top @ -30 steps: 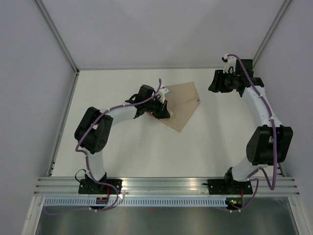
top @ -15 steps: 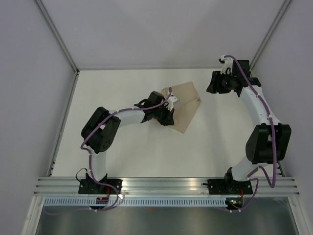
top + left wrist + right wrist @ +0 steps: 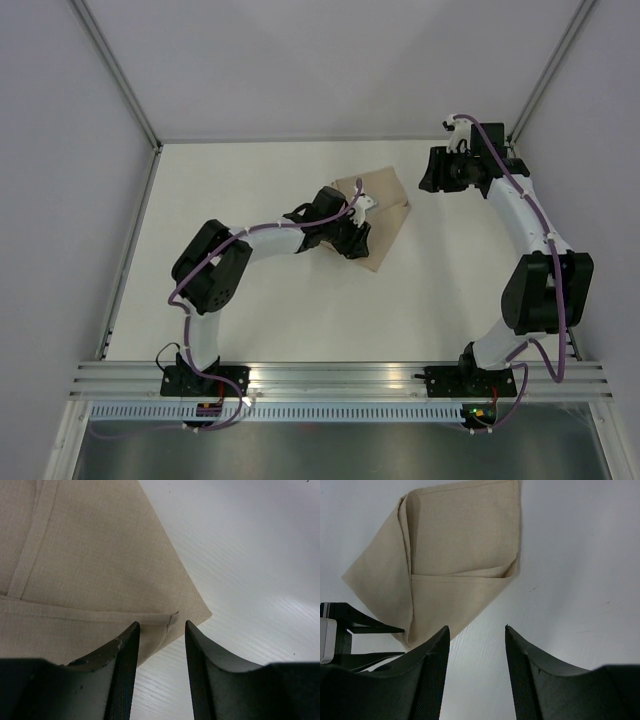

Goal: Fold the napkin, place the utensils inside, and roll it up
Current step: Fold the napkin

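- Napkin (image 3: 385, 205) already folded into a layered, pointed shape; lies flat on the bench (image 3: 250, 300) toward the far edge, right of centre.
- Left gripper (image 3: 161, 625) over its near corner, fingers spread, pinching nothing.
- Right gripper (image 3: 476, 628) near the far right corner, fingers spread, empty.
- No utensils in view (placing and rolling judged outstanding).

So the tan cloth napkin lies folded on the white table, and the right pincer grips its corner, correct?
No. The tan cloth napkin lies folded on the white table, but the right pincer grips nothing: the right wrist view shows it open, clear of the cloth.
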`<state>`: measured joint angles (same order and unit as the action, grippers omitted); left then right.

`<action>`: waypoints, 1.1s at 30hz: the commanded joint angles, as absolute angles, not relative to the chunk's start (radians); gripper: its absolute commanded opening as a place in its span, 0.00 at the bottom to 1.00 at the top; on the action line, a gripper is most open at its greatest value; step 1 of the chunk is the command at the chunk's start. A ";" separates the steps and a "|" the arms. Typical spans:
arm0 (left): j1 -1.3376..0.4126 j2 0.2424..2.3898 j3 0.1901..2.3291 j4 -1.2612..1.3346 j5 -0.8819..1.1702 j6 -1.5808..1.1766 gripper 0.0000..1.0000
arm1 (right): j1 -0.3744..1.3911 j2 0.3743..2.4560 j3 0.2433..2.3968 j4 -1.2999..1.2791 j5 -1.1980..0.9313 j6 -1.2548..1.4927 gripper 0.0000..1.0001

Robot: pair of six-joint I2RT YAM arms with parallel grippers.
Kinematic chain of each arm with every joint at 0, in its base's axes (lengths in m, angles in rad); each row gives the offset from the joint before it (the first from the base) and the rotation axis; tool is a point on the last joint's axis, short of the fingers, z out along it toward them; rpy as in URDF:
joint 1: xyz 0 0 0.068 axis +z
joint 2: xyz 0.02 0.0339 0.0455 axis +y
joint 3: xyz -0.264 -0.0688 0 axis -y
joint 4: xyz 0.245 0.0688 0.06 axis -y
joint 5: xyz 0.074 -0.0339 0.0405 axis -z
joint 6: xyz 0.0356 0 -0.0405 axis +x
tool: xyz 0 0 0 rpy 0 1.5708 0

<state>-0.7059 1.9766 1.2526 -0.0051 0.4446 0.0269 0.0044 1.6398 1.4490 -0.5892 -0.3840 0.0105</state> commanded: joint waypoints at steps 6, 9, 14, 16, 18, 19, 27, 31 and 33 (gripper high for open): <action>-0.762 2.029 1.315 0.044 0.439 -0.032 0.46 | 0.035 1.670 1.450 -0.568 -0.361 0.008 0.54; -0.769 2.045 1.313 0.054 0.448 -0.043 0.46 | 0.043 1.675 1.453 -0.568 -0.354 -0.009 0.54; -0.779 2.036 1.313 0.069 0.456 -0.052 0.46 | 0.055 1.680 1.454 -0.565 -0.341 -0.018 0.54; -0.778 2.007 1.318 0.092 0.451 -0.060 0.49 | 0.060 1.683 1.456 -0.564 -0.339 -0.020 0.54; -0.775 1.984 1.328 0.103 0.436 -0.072 0.51 | 0.060 1.689 1.454 -0.568 -0.334 -0.020 0.54; -0.766 1.973 1.348 0.106 0.428 -0.078 0.51 | 0.063 1.690 1.453 -0.566 -0.333 -0.020 0.54; -0.634 1.839 1.405 0.057 0.134 -0.162 0.55 | 0.066 1.744 1.422 -0.569 -0.324 -0.017 0.53; -0.513 1.870 1.478 -0.078 -0.023 -0.216 0.53 | 0.066 1.787 1.427 -0.580 -0.298 -0.012 0.50; -0.459 1.902 1.506 -0.150 -0.060 -0.238 0.49 | 0.067 1.815 1.428 -0.586 -0.282 -0.012 0.47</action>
